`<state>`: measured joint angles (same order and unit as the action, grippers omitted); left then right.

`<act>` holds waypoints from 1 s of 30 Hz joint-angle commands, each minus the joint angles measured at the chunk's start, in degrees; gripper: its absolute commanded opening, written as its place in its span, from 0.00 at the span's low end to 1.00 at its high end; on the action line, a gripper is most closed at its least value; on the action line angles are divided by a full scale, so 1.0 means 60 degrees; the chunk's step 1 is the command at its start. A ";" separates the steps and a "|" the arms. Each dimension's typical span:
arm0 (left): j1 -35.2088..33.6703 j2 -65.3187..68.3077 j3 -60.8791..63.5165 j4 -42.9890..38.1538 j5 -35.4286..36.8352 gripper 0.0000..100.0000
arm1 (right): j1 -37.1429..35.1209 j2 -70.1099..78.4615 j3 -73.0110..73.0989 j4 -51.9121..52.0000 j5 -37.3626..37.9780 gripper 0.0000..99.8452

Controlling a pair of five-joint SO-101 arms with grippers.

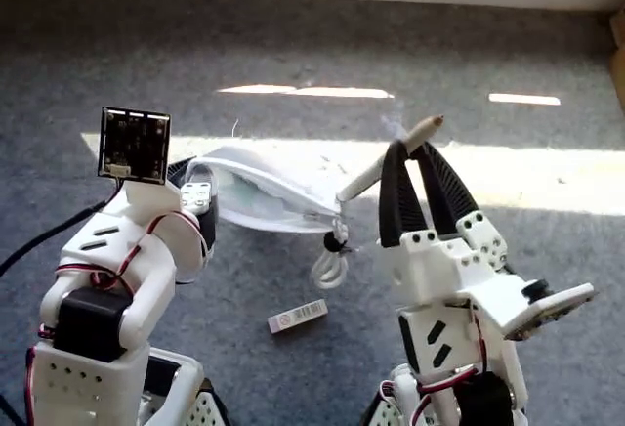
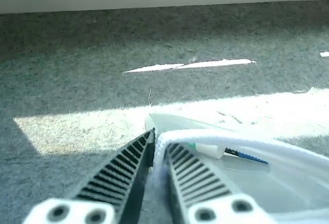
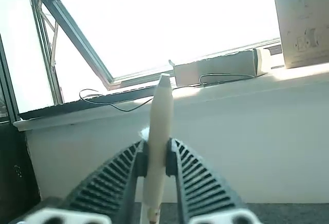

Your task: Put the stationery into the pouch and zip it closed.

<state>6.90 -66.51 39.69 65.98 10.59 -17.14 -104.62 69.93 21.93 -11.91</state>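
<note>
A white translucent pouch (image 1: 269,194) lies on the grey carpet, its mouth held up. My left gripper (image 2: 154,157) is shut on the pouch's rim (image 2: 216,139) at its left end; a pen with a blue part (image 2: 234,153) shows inside. My right gripper (image 3: 157,162) is shut on a cream-coloured pen (image 3: 159,131) and holds it tilted, its lower end at the pouch's right end near the zipper pull (image 1: 335,242). In the high view this pen (image 1: 391,157) slants up to the right between the black fingers (image 1: 394,196). A small white eraser (image 1: 297,317) lies on the carpet in front.
A white cord loop (image 1: 330,268) hangs from the pouch's zipper end. Sunlit bands cross the carpet (image 1: 527,167) behind the pouch. A white wall, a window and a box on the sill (image 3: 221,70) show in the right wrist view.
</note>
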 commanded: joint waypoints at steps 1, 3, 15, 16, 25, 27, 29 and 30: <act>0.0154 -0.0037 -0.0139 -0.0352 -0.0044 0.01 | -0.0066 -0.0051 -0.0139 -0.0286 0.0059 0.01; 0.0154 -0.0037 -0.0125 -0.0337 -0.0044 0.01 | -0.0256 -0.0051 -0.0139 -0.0945 0.0103 0.01; 0.0110 -0.0037 0.0183 -0.0366 -0.0044 0.01 | -0.2293 0.0051 -0.0139 -0.2923 0.1158 0.01; 0.0110 -0.0037 0.0212 -0.0366 -0.0044 0.01 | -0.2484 0.0051 -0.0139 -0.2952 0.1172 0.01; 0.0110 -0.0037 0.0242 -0.0366 -0.0044 0.01 | -0.3612 0.0051 -0.0154 -0.2952 0.1187 0.01; 0.0110 -0.0037 0.0242 -0.0366 -0.0044 0.01 | -0.3934 0.0051 -0.0154 -0.2952 0.1187 0.01; 0.0110 -0.0037 0.0242 -0.0366 -0.0044 0.01 | -0.4300 0.0051 -0.0139 -0.2952 0.1187 0.01; 0.0110 -0.0037 0.0242 -0.0366 -0.0044 0.01 | -0.4447 0.0051 -0.0110 -0.2952 0.1187 0.01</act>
<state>6.90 -66.51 41.71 65.63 10.59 -41.14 -104.79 69.93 5.41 -5.49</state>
